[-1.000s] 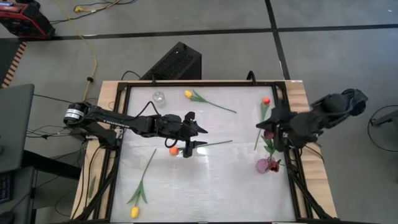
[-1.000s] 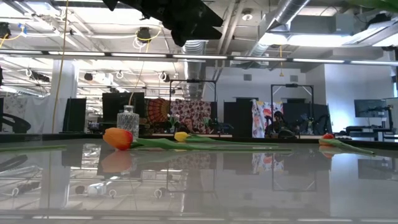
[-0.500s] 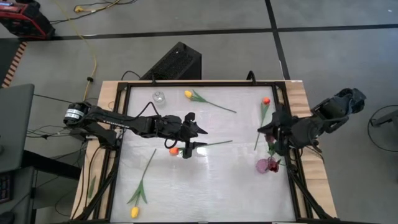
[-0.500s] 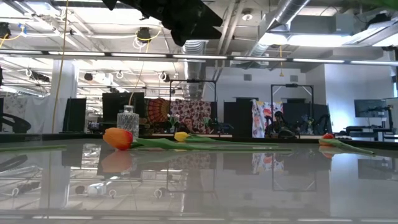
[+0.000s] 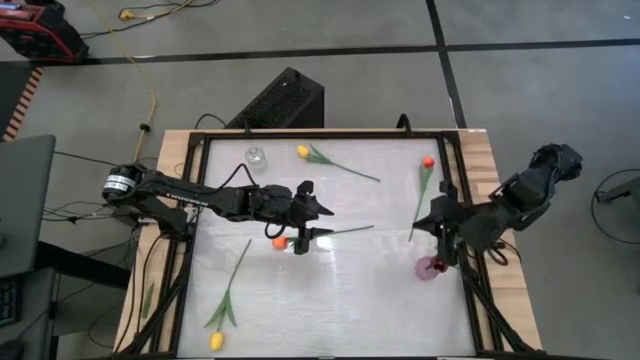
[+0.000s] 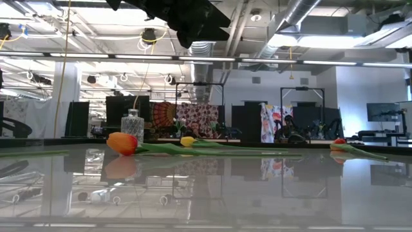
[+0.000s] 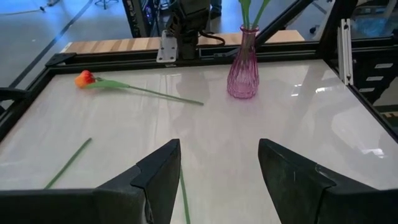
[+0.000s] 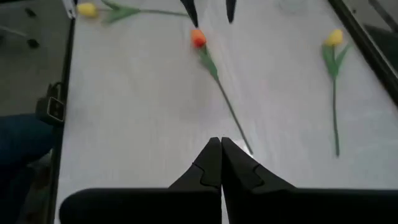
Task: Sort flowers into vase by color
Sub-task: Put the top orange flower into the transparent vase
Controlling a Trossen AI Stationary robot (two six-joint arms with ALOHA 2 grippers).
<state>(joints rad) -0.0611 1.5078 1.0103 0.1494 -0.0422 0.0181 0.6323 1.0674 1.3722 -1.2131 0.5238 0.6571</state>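
On the desk (image 5: 340,290) we count four loose flowers: an orange one (image 5: 279,242) near the middle, a yellow one (image 5: 303,151) toward the far edge, another yellow one (image 5: 215,341) at the near left corner, and an orange-red one (image 5: 428,162) on the right side. We see a pink vase (image 7: 243,68) at the right edge, with green stems standing in it; their heads are cut off in the left wrist view, but from above a dark red one shows at the vase. A small clear vase (image 5: 255,156) stands at the far left; whether anything is in it we cannot make out.

Our left gripper (image 5: 303,238) hangs just beside the middle orange head, jaws spread wide and holding nothing. Our right gripper (image 8: 221,163) sits over the right edge near the pink vase, fingers pressed together with nothing between them.
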